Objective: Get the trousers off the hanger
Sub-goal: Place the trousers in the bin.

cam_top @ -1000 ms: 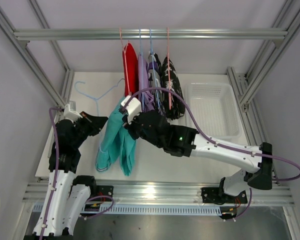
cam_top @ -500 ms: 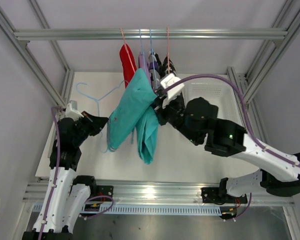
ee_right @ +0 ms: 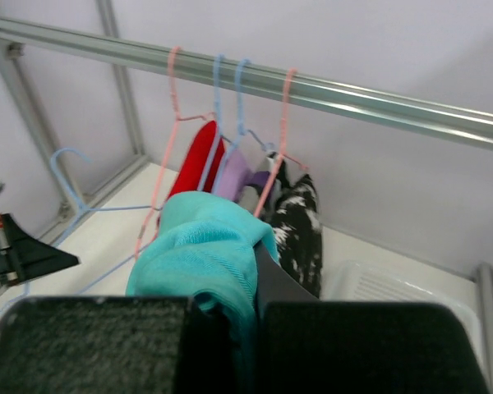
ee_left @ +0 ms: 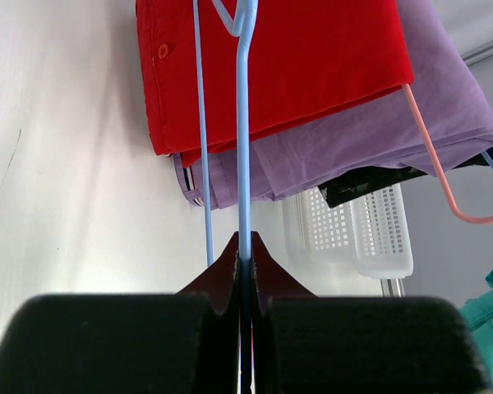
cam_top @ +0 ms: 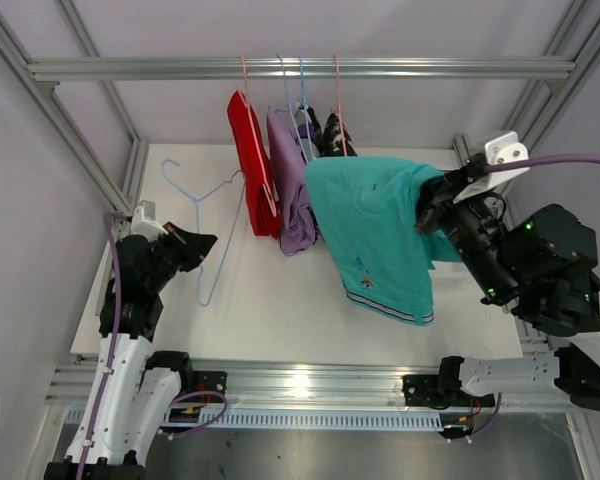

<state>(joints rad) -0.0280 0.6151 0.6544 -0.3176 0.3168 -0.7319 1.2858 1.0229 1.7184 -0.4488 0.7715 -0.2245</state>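
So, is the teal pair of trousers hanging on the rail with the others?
No, the teal trousers dangle from the right hand, away from the rail and on no hanger.

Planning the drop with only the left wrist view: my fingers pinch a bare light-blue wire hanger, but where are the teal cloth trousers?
Observer: The right gripper is shut on the teal cloth trousers; they hang from it in the air, off any hanger.
Operator: How many pairs are on the rail?
Observer: Four, on the metal rail: red trousers, lilac trousers, purple-white-black print trousers and black trousers with white blotches.
Operator: Where does my hanger's hook point?
Observer: The light-blue wire hanger has its hook toward the far left corner of the white table, away from the rail.
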